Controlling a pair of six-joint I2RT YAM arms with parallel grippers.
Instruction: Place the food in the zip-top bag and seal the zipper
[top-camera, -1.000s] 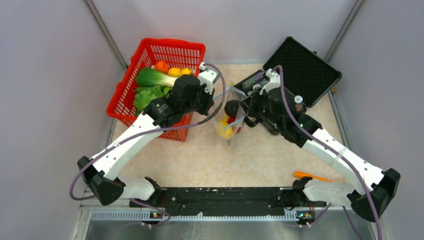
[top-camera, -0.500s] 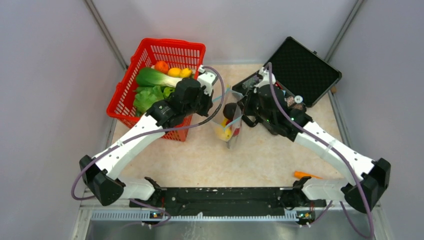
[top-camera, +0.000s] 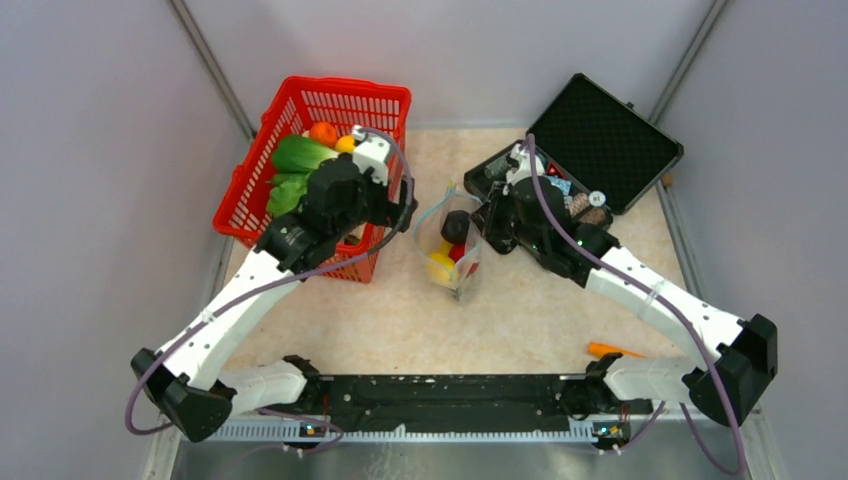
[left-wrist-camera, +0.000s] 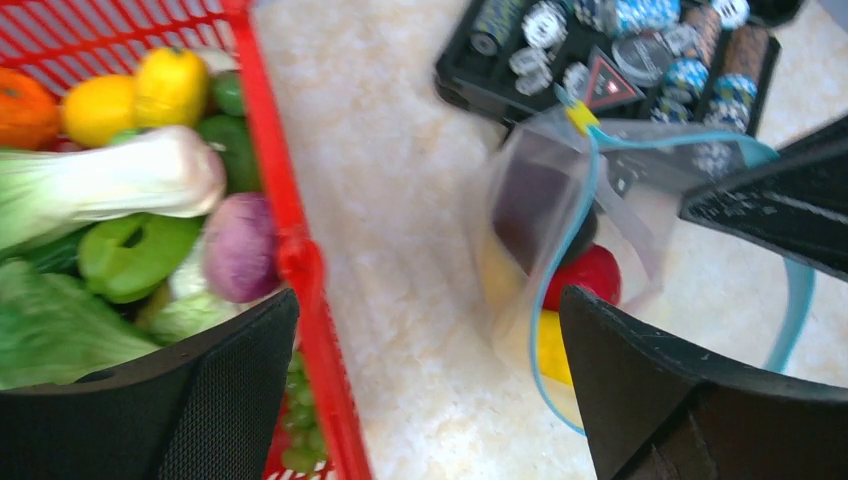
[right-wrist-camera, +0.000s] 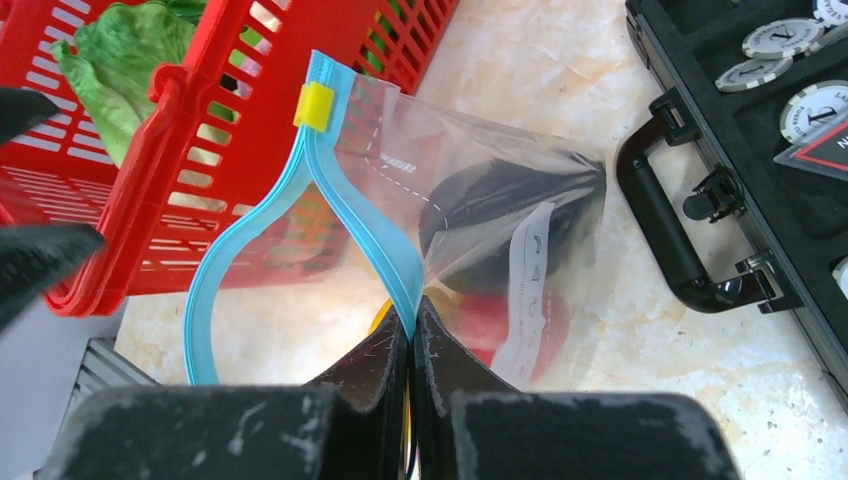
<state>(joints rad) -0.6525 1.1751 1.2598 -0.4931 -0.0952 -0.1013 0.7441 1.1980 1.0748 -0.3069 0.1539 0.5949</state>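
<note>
Your beige table carries the zip-top bag mid-surface, toward the far edge, with food inside. Your right gripper, its arm reaching diagonally inward, pinches the zipper. Your left gripper hangs spread wide beside the red basket.

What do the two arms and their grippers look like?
The left arm and right arm have white shells, black joints and black bases; a purple cable runs along each. The left gripper and right gripper have flat black fingers with a fine textured surface.
</note>
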